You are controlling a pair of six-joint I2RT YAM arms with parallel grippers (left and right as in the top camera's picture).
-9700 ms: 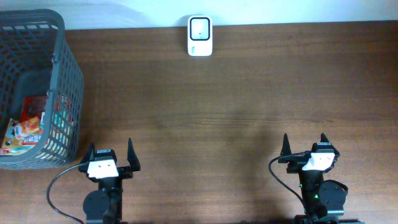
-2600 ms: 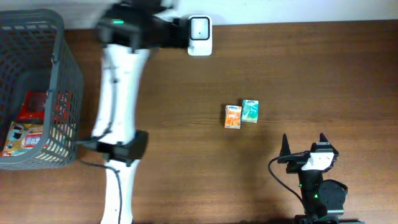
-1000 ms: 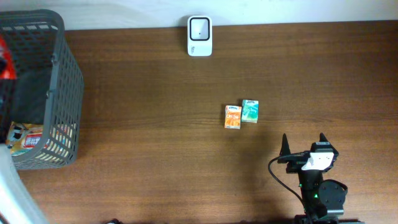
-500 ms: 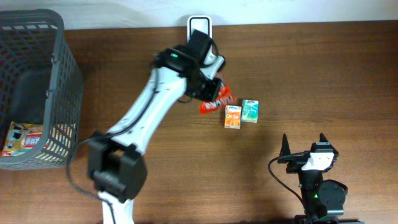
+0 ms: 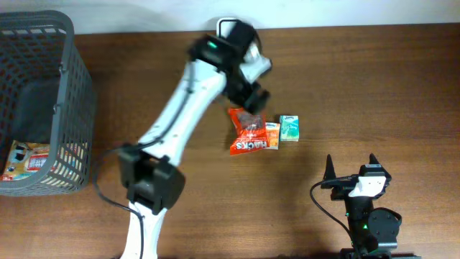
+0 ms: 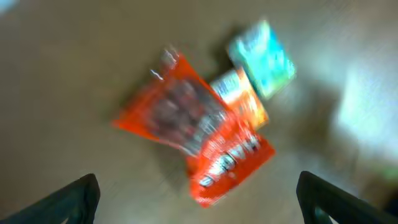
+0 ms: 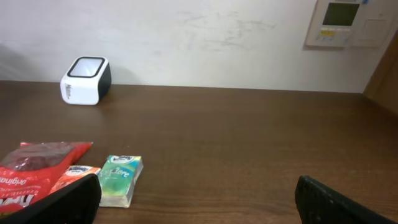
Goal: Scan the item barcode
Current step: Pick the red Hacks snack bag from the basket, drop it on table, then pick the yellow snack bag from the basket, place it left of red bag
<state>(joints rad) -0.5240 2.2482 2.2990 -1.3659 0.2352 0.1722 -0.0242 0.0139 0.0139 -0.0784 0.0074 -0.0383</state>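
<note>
A red snack bag (image 5: 246,132) lies flat on the table, its right edge against a small orange pack (image 5: 272,136), with a green pack (image 5: 289,128) beside that. My left gripper (image 5: 252,99) hovers just above the bag's far end, open, nothing between its fingers (image 6: 79,196). The left wrist view looks down, blurred, on the red bag (image 6: 198,138), orange pack (image 6: 241,99) and green pack (image 6: 262,58). The white scanner (image 7: 86,81) stands at the back edge, mostly hidden overhead by the left arm. My right gripper (image 5: 352,170) rests open near the front edge.
A grey mesh basket (image 5: 75,86) stands at the far left with a packet (image 5: 21,160) in its bottom. The left arm stretches diagonally across the table's middle. A wall runs behind the table (image 7: 249,124), with a panel (image 7: 347,22) on it.
My left gripper has opened and let go of the red snack bag, which now lies on the table against the orange pack. The right arm has not moved.
</note>
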